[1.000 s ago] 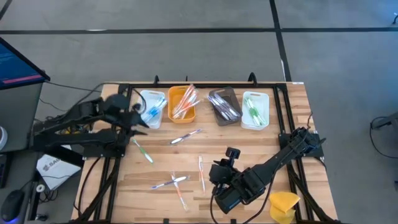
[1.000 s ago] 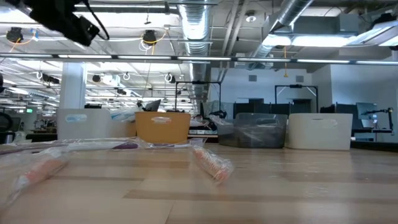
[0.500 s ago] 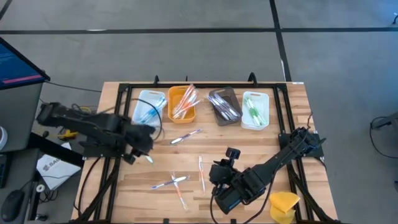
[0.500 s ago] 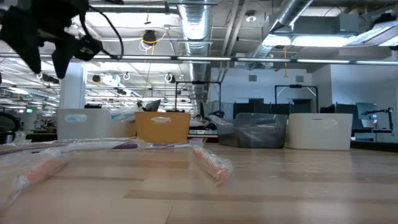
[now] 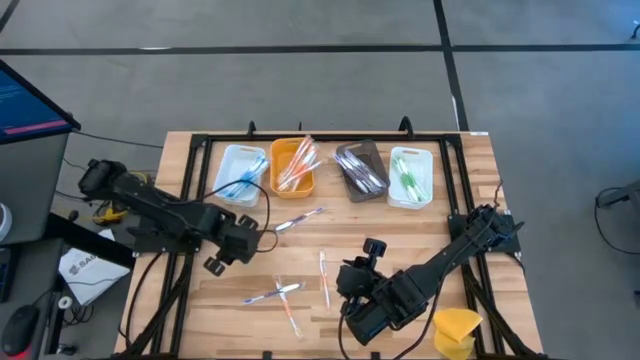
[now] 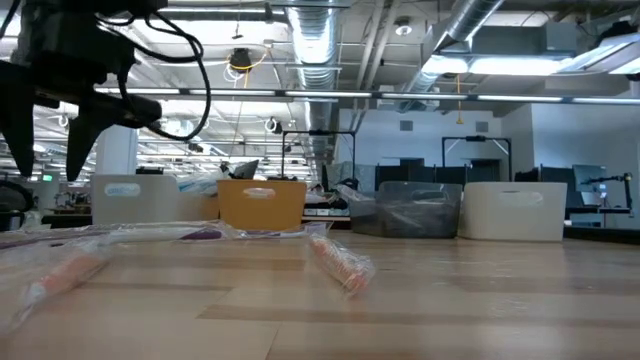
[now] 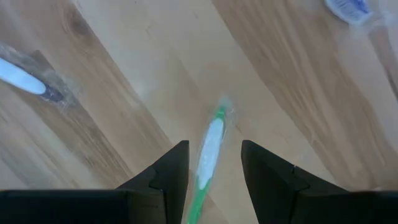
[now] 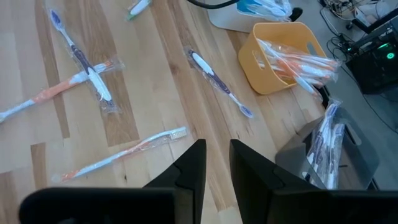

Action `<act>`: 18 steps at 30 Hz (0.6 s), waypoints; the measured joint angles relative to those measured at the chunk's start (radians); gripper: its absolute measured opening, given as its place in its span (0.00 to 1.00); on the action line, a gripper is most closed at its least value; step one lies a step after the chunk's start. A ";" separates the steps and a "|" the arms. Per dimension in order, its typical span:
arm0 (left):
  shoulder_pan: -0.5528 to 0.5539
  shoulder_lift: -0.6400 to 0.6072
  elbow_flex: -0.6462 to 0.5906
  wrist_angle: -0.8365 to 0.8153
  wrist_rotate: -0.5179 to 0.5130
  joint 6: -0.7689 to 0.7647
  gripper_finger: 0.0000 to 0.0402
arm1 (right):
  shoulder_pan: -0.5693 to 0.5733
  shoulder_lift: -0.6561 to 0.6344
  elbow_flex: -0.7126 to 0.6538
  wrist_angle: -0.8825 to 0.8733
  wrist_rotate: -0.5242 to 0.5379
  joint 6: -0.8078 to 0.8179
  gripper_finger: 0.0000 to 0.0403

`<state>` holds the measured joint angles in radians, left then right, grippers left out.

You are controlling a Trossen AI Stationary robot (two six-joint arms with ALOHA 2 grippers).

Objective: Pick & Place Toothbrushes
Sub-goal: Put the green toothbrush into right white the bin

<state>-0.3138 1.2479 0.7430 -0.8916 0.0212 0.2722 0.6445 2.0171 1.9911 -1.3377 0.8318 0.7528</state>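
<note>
My left pincer [image 7: 211, 163], fingers parted and empty, straddles the wrapped green-handled plastic toothbrush [image 7: 208, 155] on the wooden tabletop [image 7: 273, 93], aligned for grasping.

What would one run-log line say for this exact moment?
left claw: open, over wrapped green-handled toothbrush | right claw: waiting, empty | loose toothbrushes on wooden table

Premises appear to be an industrial robotics lab or open workshop: exposed ceiling ducts [image 6: 318, 40] and pipework above the wooden table [image 6: 420, 300], distant workstations behind it, grey concrete floor [image 5: 300, 90] around it.
</note>
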 joint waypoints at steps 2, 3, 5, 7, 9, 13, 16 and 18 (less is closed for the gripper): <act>0.000 0.007 -0.009 0.007 -0.013 -0.009 0.35 | 0.001 0.000 0.000 0.001 0.000 0.000 0.16; 0.000 0.007 -0.013 0.009 -0.021 -0.014 0.35 | 0.002 0.000 0.000 0.003 0.000 0.000 0.16; 0.000 0.006 -0.014 0.018 -0.039 -0.021 0.35 | 0.002 0.000 0.000 0.004 0.000 0.000 0.16; 0.000 0.007 -0.014 0.019 -0.045 -0.024 0.35 | 0.003 0.000 0.000 0.004 0.000 0.000 0.16; 0.000 0.007 -0.014 0.019 -0.045 -0.023 0.35 | 0.003 0.000 0.000 0.004 0.000 0.000 0.16; 0.000 0.007 -0.014 0.018 -0.045 -0.023 0.35 | 0.003 0.000 0.000 0.005 0.000 0.000 0.16; 0.000 0.007 -0.012 0.014 -0.045 -0.024 0.35 | 0.003 0.000 0.000 0.007 0.000 0.000 0.16; 0.000 0.007 0.002 -0.002 -0.044 -0.031 0.35 | 0.003 0.000 0.000 0.007 0.000 0.000 0.16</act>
<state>-0.3134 1.2545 0.7452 -0.8940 -0.0231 0.2412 0.6476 2.0168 1.9911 -1.3308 0.8314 0.7528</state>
